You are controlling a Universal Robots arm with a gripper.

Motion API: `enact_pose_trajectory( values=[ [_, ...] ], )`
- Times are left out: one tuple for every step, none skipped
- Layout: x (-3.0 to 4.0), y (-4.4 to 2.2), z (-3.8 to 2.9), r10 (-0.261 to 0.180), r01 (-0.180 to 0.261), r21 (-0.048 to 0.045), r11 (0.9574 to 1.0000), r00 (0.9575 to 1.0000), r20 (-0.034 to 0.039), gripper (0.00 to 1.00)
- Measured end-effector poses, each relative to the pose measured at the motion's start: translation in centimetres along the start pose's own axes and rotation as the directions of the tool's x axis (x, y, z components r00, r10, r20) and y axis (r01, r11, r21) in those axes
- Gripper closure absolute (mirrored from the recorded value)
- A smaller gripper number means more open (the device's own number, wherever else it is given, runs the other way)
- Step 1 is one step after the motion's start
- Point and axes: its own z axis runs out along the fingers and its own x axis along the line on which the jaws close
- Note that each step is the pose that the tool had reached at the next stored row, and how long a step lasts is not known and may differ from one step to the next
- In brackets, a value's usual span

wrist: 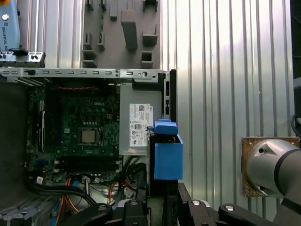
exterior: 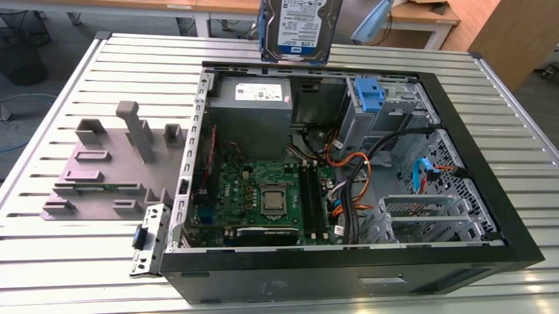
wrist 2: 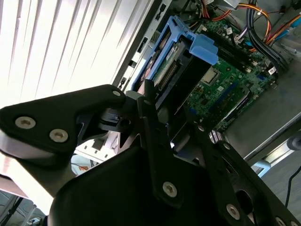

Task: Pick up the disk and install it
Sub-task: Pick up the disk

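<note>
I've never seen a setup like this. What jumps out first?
An open computer case lies on a slatted metal table, its green motherboard exposed. The disk hangs above the case's far edge, clamped in the black gripper. A grey plastic stand sits at the exterior view's left.

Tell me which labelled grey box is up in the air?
The disk, with blue side rails, above the case's rim; the power-supply box sits inside the case.
</note>
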Motion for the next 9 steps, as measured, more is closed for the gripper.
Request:
enact_pose_trajectory(
  values=[
    [0.04,-0.18,0.00,0.000,0.000,-0.0001,1.0000,1.0000,0.0001,0.65],
    [0.08,-0.36,0.00,0.000,0.000,-0.0003,1.0000,1.0000,0.0002,0.65],
    [0.15,-0.53,-0.02,0.000,0.000,-0.0006,1.0000,1.0000,-0.0002,0.65],
    [0.26,-0.65,-0.02,0.000,0.000,-0.0007,1.0000,1.0000,-0.0001,0.65],
    [0.39,-0.73,-0.02,0.000,0.000,-0.0008,1.0000,1.0000,-0.0002,0.65],
    [0.54,-0.81,-0.02,0.000,0.000,-0.0007,1.0000,1.0000,-0.0001,0.65],
    [0.71,-0.87,-0.02,0.000,0.000,-0.0007,1.0000,1.0000,-0.0002,0.65],
    [0.88,-0.91,-0.01,0.000,0.000,-0.0007,1.0000,1.0000,-0.0001,0.65],
    [1.06,-0.96,0.00,0.000,0.000,-0.0007,1.0000,1.0000,0.0000,0.65]
  ],
)
